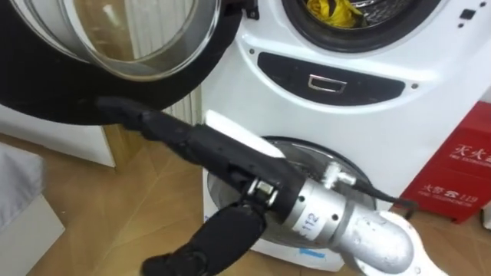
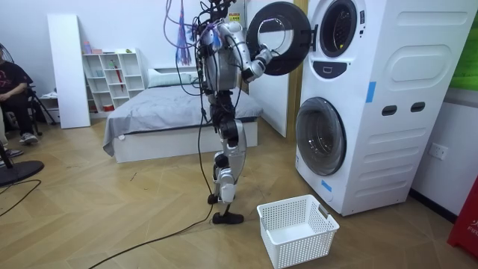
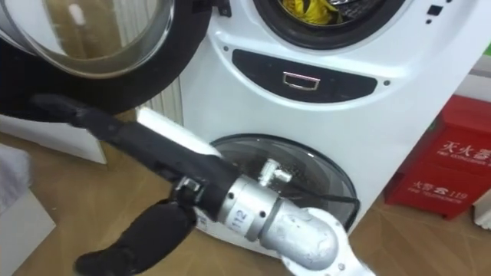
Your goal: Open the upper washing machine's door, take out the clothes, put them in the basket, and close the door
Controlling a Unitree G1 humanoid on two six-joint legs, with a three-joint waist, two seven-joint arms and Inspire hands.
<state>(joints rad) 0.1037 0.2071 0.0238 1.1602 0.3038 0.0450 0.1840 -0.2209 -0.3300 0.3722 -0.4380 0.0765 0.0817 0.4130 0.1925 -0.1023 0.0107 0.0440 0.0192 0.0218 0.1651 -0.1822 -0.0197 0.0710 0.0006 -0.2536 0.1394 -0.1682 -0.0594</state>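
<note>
A yellow garment [image 1: 334,11] lies inside the drum of the upper washing machine [image 2: 337,28]. Its round door [image 1: 46,84] stands swung open to the left, black rim around a glass bowl. My right hand [image 1: 222,157] reaches in from the lower right, open, with straight fingers [image 1: 130,113] lying against the door's black rim. The thumb hangs down below the palm. In the room view I stand left of the stacked machines, that hand [image 2: 259,66] raised to the door [image 2: 280,28]. The right eye view shows the same hand [image 3: 165,157] and the garment [image 3: 307,8].
The lower machine's round door [image 1: 307,157] is closed beneath the upper one. A white laundry basket [image 2: 295,228] stands on the wooden floor by my feet. A red box [image 1: 460,169] sits right of the machines. A bed [image 2: 172,112] is behind me, a seated person [image 2: 11,90] far off.
</note>
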